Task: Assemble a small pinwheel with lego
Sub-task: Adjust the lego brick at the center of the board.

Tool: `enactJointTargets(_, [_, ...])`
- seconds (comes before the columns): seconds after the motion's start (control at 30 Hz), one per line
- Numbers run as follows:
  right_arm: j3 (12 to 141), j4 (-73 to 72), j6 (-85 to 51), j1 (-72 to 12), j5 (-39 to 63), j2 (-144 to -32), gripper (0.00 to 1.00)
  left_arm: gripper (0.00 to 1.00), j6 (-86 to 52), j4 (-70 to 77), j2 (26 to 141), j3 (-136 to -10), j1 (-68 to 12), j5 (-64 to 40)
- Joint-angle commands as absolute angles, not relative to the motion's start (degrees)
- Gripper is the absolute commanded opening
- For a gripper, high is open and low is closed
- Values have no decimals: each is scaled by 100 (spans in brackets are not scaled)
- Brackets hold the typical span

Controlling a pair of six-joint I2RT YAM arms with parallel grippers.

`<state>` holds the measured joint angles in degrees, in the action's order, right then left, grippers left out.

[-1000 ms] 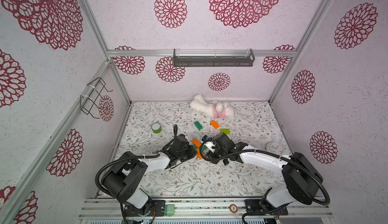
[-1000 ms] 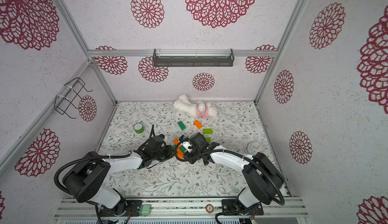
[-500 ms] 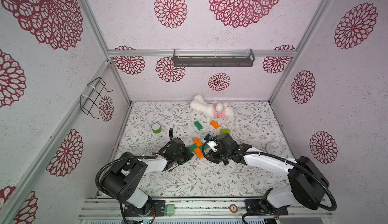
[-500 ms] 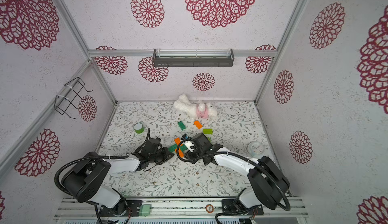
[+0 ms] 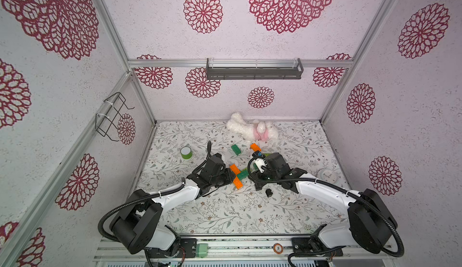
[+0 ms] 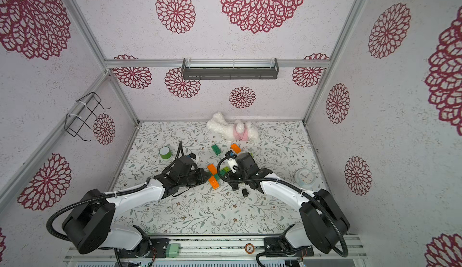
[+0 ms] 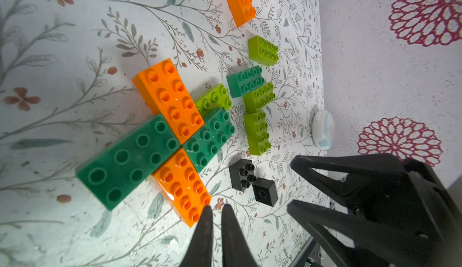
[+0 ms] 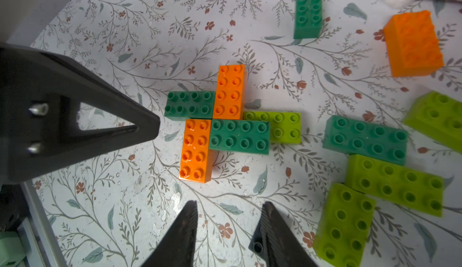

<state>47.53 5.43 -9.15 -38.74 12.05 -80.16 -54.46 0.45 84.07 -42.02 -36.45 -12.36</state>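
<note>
Orange-green pinwheel [image 8: 225,123] | left gripper [image 7: 217,209] closed, empty | right gripper [image 8: 230,204] parted, empty | lime bricks [image 8: 392,185] beside

The table [image 5: 225,215] with floral cover carries a flat cross of bricks [image 8: 225,123] in orange and dark green, one lime green brick [image 8: 285,128] touching it, loose bricks [image 8: 365,138] in lime green, dark green and orange near it, two black square bricks [image 7: 241,177], a green tape roll [image 5: 186,152], a white plush toy [image 5: 252,131] and a small white round thing [image 5: 326,175]
</note>
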Motion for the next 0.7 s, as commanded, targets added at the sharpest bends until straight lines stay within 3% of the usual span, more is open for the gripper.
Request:
enactJointTargets(0.0, [4887, 604, -1125, -3863, 1224, -7998, 45, 12, -5163, -356, 8657, -4410, -3630, -1058])
enactJointTargets(0.3, [4800, 598, -1116, -3856, 1299, -8025, 45, 9, -5074, -269, 9128, -4703, -3613, -1188])
enactJointTargets(0.43, [4740, 598, -1117, -3858, 1310, -7991, 45, 0, -5058, -277, 9268, -4828, -3582, -1196])
enactJointTargets(0.67, [4658, 589, -1091, -3856, 1275, -7937, 45, 0, -5075, -342, 9379, -4896, -3532, -1160])
